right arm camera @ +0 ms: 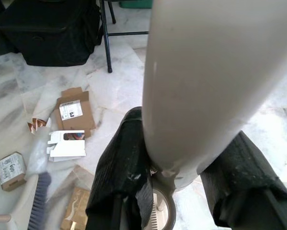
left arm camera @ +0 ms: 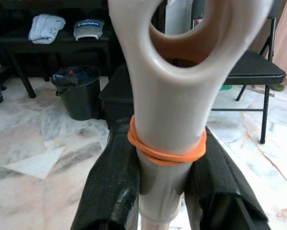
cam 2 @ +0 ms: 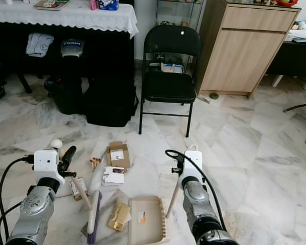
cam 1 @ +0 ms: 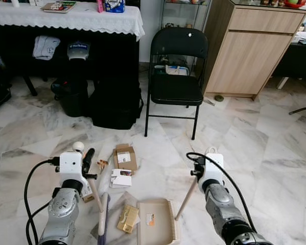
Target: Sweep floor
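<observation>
gripping the broom handle (left arm camera: 167, 96), the left end effector (cam 1: 88, 162) pinches it, brush end (cam 1: 102, 214) on the marble floor (cam 1: 275, 153). the right end effector (right arm camera: 181, 177) clamps the dustpan handle (cam 1: 186, 199); the dustpan (cam 1: 155, 220) sits beside cardboard scraps (cam 1: 124, 157).

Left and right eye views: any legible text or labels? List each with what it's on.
None can be read for certain.
Cap under the table: white lettering, too blurred.
Brown box on the floor: white label, print too small.
White card beside it: print too small.
Small box by the broom: marks too blurred.
Dustpan: small sticker, unreadable.
</observation>
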Controlling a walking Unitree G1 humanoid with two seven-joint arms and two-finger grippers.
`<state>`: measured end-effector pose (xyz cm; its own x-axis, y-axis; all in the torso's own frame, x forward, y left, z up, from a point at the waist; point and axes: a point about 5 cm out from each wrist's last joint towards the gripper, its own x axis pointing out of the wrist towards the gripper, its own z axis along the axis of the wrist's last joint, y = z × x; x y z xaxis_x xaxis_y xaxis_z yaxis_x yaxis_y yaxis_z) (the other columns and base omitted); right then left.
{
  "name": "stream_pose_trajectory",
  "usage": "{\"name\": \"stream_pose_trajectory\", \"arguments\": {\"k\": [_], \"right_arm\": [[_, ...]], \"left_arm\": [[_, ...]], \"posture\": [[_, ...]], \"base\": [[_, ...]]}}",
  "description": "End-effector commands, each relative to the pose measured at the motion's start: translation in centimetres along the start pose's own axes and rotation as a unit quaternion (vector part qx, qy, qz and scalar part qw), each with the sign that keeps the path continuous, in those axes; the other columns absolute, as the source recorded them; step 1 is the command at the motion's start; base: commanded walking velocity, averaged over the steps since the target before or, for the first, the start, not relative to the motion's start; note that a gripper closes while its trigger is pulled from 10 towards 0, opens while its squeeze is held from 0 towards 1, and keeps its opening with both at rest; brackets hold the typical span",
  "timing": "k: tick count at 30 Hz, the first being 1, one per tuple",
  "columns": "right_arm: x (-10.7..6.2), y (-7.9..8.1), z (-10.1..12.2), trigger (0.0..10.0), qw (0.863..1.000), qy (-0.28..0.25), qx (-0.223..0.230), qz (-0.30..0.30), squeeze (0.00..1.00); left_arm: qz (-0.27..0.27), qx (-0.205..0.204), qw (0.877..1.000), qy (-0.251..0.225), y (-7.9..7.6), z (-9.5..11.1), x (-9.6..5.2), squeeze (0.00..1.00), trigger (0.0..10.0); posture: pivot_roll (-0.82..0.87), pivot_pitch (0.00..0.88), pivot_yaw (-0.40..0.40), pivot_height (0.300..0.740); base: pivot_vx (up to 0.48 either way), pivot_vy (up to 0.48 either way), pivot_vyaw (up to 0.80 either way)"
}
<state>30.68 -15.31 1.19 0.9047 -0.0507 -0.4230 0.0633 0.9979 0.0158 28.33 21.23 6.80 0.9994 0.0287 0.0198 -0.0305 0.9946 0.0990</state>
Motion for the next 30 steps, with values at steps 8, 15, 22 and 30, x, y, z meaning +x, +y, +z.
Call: {"name": "stream_pose_trajectory", "arguments": {"k": [8, 15, 22, 30], "right_arm": [[0.2, -0.7, 0.7, 10.0, 1.000, -0.015, -0.014, -0.016, 0.00], [0.2, -0.5, 0.7, 10.0, 1.000, -0.015, -0.014, -0.015, 0.00], [0.2, -0.6, 1.0, 10.0, 0.999, -0.027, -0.014, -0.014, 0.00], [0.3, -0.7, 1.2, 10.0, 0.999, -0.038, -0.018, -0.014, 0.00]], "left_arm": [[-0.015, 0.001, 1.000, 0.016, -0.1, -0.3, -0.2, 0.00, 10.0], [-0.044, -0.029, 0.998, 0.045, -0.4, -1.1, -0.6, 0.00, 10.0], [-0.050, -0.026, 0.997, 0.050, -0.3, -1.2, -0.8, 0.00, 10.0], [-0.065, -0.036, 0.995, 0.060, -0.5, -1.3, -0.8, 0.00, 10.0]], "posture": [[0.09, 0.023, -0.082, 0.740], [0.09, 0.036, -0.084, 0.740], [0.09, 0.036, -0.084, 0.740], [0.09, 0.046, -0.084, 0.740]], "base": [[0.000, 0.000, 0.00], [0.000, 0.000, 0.00], [0.000, 0.000, 0.00], [0.000, 0.000, 0.00]]}}
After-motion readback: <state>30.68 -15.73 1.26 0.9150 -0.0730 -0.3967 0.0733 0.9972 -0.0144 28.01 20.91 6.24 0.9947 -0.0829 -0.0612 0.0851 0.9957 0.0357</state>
